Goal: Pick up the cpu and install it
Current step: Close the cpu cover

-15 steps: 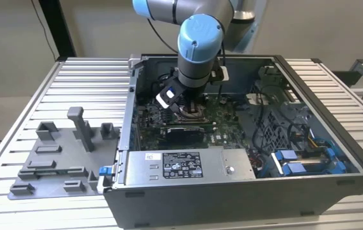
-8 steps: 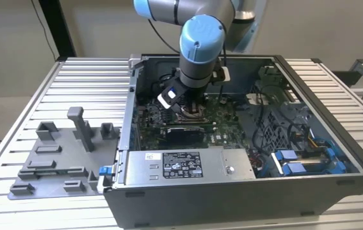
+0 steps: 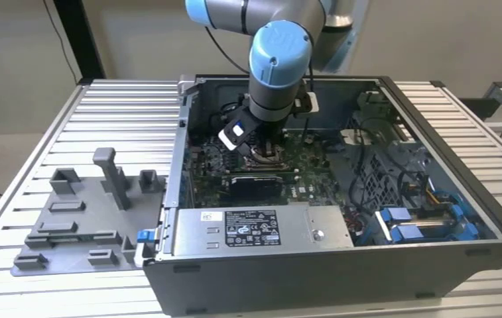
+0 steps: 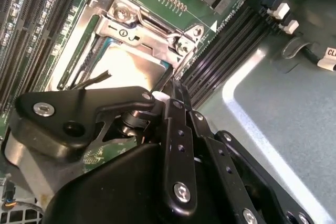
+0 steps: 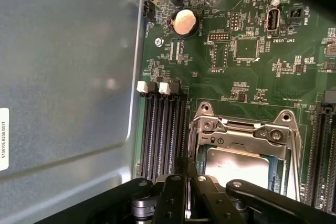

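The exterior view takes in the whole setting: a grey and blue jointed robot arm (image 3: 277,73) reaches straight down into an open dark grey metal computer case (image 3: 321,278), its black pincer (image 3: 268,154) low over the middle of the green circuit board (image 3: 233,173). A silver labelled power-supply box (image 3: 260,228) lies along the case's near wall.

The first wrist view looks closely at the board (image 5: 236,77), with a round silver coin battery (image 5: 184,22) and a bank of black memory slots (image 5: 163,129) beside the square metal socket frame (image 5: 247,132). The second wrist view comes at the same frame (image 4: 142,24) from a slant.

The small flat square cpu (image 5: 236,165) with its pale silver metal top sits inside that frame, its top smooth and dully reflective (image 4: 134,66). The pincer (image 5: 185,163) is clenched with nothing between its tips, which stand at the frame's edge just beside the cpu (image 4: 176,85).

The case rests on a ribbed aluminium surface (image 3: 118,112); grey plastic fixture blocks (image 3: 83,212) lie on it at the exterior view's left. A plain beige wall (image 3: 20,40) stands behind.
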Available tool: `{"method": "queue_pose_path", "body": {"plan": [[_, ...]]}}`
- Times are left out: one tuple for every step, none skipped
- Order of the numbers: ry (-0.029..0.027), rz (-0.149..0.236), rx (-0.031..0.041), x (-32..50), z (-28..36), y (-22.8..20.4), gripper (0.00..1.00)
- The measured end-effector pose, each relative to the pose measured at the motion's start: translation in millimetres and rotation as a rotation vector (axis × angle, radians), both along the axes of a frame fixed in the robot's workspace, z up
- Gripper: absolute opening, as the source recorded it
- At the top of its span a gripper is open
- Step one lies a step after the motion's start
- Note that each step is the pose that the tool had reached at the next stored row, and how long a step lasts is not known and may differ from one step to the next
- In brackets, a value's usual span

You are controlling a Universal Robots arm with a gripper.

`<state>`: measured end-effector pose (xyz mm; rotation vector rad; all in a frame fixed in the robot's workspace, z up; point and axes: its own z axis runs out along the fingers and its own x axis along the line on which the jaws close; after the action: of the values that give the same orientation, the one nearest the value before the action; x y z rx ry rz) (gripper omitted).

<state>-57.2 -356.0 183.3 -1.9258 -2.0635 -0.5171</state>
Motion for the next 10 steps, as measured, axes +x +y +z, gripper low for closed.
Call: {"method": "queue_pose_path", "body": {"plan": [[-0.0001, 0.0, 0.0, 0.1, -0.1, 0.1, 0.0], [-0.0004, 0.0, 0.0002, 0.1, -0.2, 0.3, 0.0], [-0.0006, 0.0, 0.0005, 0.2, -0.3, 0.5, 0.0], [-0.001, 0.0, 0.0005, 0.3, -0.1, 0.5, 0.0], [-0.0016, -0.001, 0.0005, 0.3, 0.4, 0.5, 0.0], [-0.0028, -0.001, 0.0015, 0.5, 1.3, 0.7, 0.0], [-0.0033, -0.001, 0.002, 0.7, 2.7, 0.9, 0.0], [-0.0031, -0.001, 0.0018, 0.7, 4.2, 0.9, 0.0], [-0.0025, -0.001, 0.0011, 0.6, 5.0, 0.7, 0.0], [-0.0022, -0.001, 0.0008, 0.5, 5.2, 0.6, 0.0]]}}
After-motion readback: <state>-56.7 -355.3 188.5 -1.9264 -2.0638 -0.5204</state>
